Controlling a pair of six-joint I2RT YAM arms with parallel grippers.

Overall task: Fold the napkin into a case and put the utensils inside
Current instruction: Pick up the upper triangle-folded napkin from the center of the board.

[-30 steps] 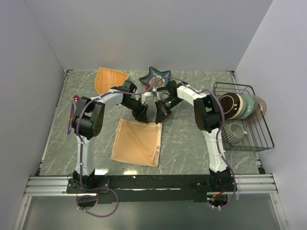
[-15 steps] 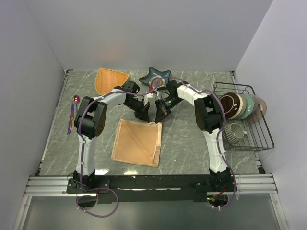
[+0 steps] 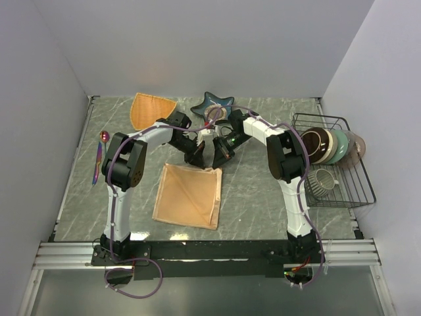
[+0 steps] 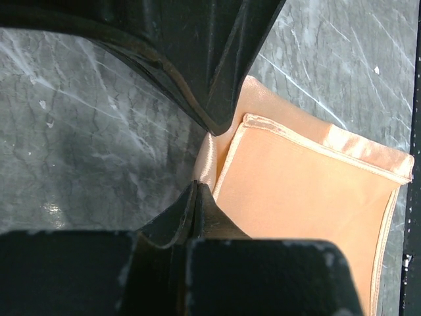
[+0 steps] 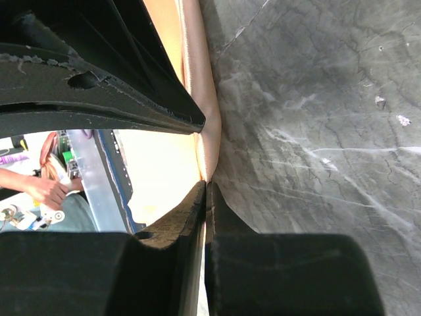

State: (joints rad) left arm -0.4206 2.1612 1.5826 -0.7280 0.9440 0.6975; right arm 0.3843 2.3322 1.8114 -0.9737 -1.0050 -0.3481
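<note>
The napkin (image 3: 187,196) lies folded into a peach-orange rectangle in the middle of the table. Both grippers sit at its far edge. My left gripper (image 3: 195,158) is shut, and a fold of satin (image 4: 207,158) runs into its closed jaws (image 4: 196,186). My right gripper (image 3: 218,157) is at the far right corner, shut, with the napkin's hem (image 5: 209,148) pinched in the seam of its jaws (image 5: 206,184). The utensils (image 3: 98,161), iridescent purple-pink with a round-bowled spoon (image 3: 104,136), lie at the far left, away from both grippers.
An orange fan-shaped dish (image 3: 152,108) and a dark blue star-shaped dish (image 3: 212,104) sit at the back. A black wire rack (image 3: 342,178) with plates and a cup stands at the right. The other gripper's black body (image 4: 197,52) crowds the top of each wrist view.
My left gripper has closed onto the napkin's far edge. Both arms stayed almost in place, and the napkin has not shifted.
</note>
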